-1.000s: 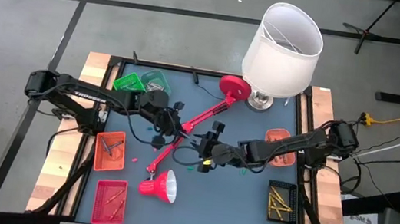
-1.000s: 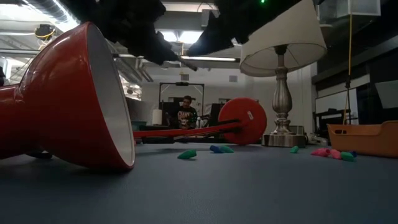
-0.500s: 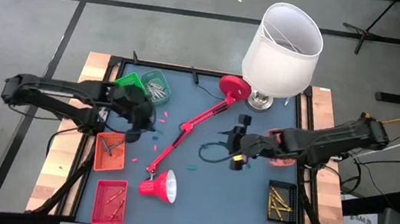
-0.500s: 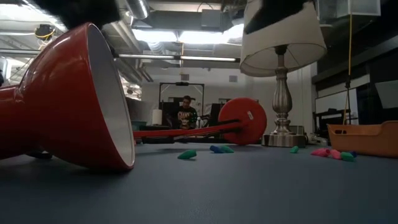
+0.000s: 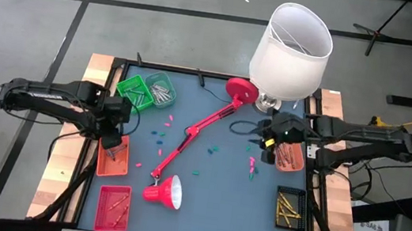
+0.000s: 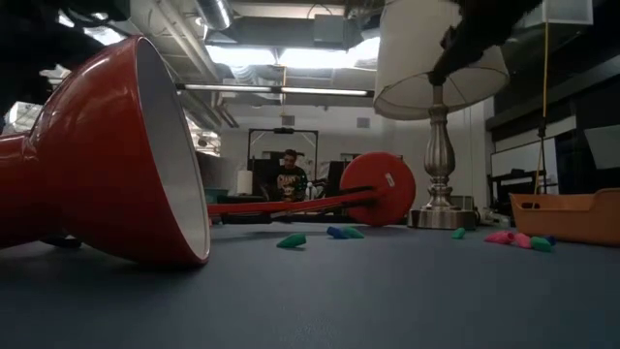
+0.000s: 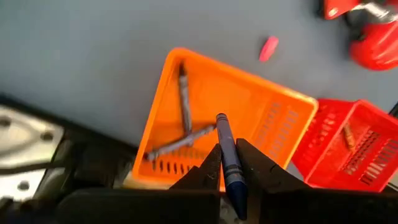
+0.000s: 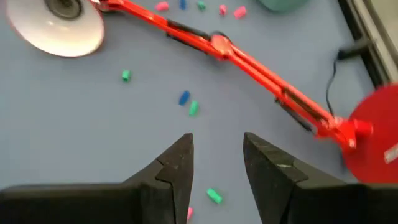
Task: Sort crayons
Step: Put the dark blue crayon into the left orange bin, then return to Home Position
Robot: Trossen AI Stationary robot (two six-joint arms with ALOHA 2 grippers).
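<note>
The left gripper point(image 7: 229, 163) is closed on a dark blue-grey crayon point(image 7: 227, 155); in the left wrist view the crayon's long axis runs nearly vertical in the frame, its tip points down, and it is above an orange bin point(image 7: 205, 106) which holds a few grey crayons point(image 7: 183, 124). In the high view this gripper point(image 5: 112, 148) is at the middle left of the frame, over the orange bin point(image 5: 113, 157). The right gripper point(image 8: 217, 158) is empty with its fingers apart, and it is at the middle right of the high view point(image 5: 265, 138), beside another orange bin point(image 5: 287, 153), while loose pink, green and blue crayon pieces point(image 5: 251, 164) lie scattered on the blue mat around the red desk lamp point(image 5: 191, 134).
</note>
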